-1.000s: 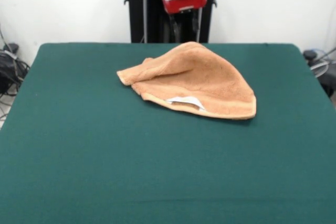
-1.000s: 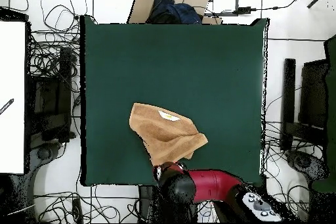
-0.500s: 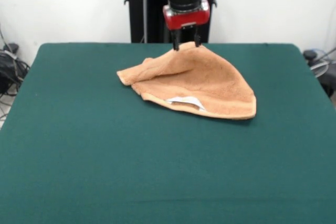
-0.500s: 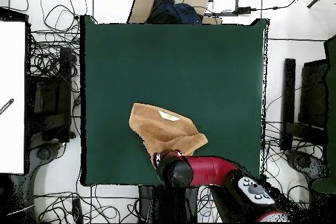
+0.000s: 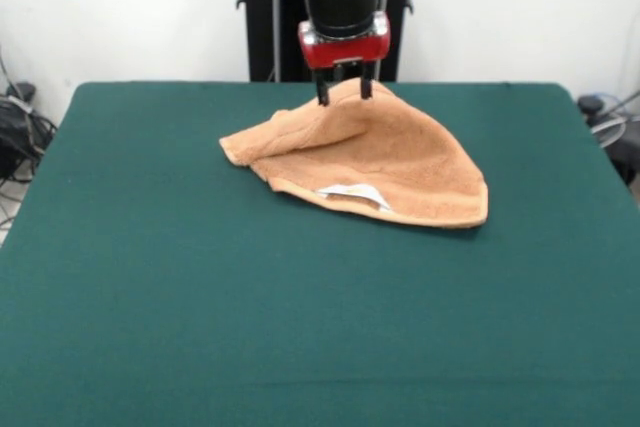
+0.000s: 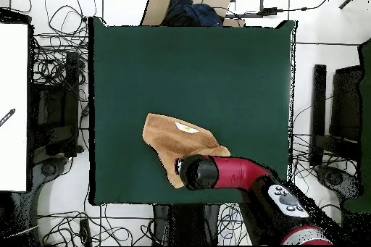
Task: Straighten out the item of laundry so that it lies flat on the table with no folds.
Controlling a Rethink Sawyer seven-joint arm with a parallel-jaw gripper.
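The orange-tan towel [image 5: 380, 152] lies crumpled on the dark green table [image 5: 150, 297], folded over itself, with its far part raised in a hump. Its white label [image 5: 352, 192] shows at the near edge. My gripper [image 5: 344, 94] hangs from the red and black arm at the towel's far raised edge. Its two dark fingers [image 5: 322, 96] stand apart, one on each side of the hump's top. In the overhead view the arm's black end [image 6: 197, 172] covers part of the towel's [image 6: 172, 141] side nearest the robot and hides the gripper.
The black pedestal [image 5: 270, 17] stands behind the table's far edge. Cables and dark gear [image 5: 15, 127] lie off the table's left side. In the overhead view a cardboard box [image 6: 190, 1] sits past the table's top edge, and cables lie all around.
The arm has come down and out over the table to the towel's far edge, then shifted a little left in the front view. The towel's left fold has shifted slightly.
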